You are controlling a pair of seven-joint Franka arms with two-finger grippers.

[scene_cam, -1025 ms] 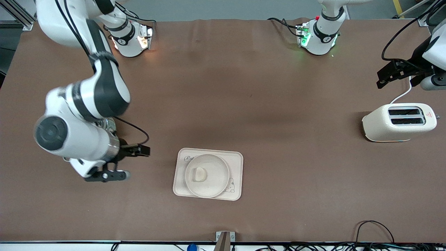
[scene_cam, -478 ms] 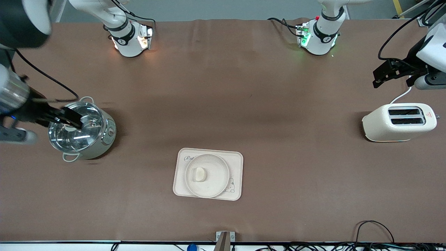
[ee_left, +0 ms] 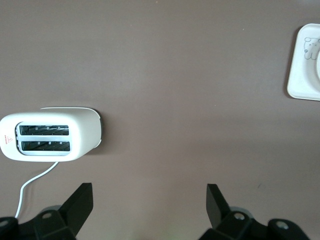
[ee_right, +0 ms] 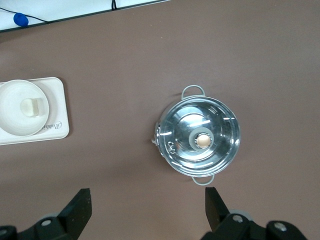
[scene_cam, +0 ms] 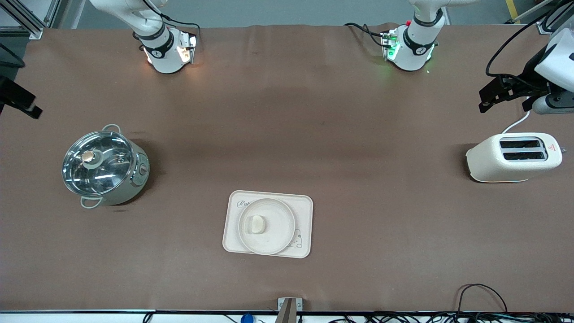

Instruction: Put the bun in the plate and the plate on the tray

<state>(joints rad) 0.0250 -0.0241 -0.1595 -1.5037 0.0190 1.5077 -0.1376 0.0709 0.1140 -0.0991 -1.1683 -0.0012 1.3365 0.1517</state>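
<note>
The bun (scene_cam: 257,224) lies in the plate (scene_cam: 266,240), and the plate sits on the tray (scene_cam: 233,240), at 6 o'clock on the table (scene_cam: 314,134). The task looks finished; I think no further move is needed. Left gripper (ee_left: 150,202) near the toaster (scene_cam: 513,157) and right gripper (ee_right: 147,205) at the table's left edge both wait, jaws spread.

The right arm has swung way up and out. A second ago its gripper (ee_right: 145,212) hung low over the table beside the tray (scene_cam: 306,211), half a second ago it was over the pot (scene_cam: 106,168), and now it's high at the table's edge with fingers spread, so the pot is fully in view. The left gripper (ee_left: 150,205) only nudged a little, above the toaster (scene_cam: 514,157).
</note>
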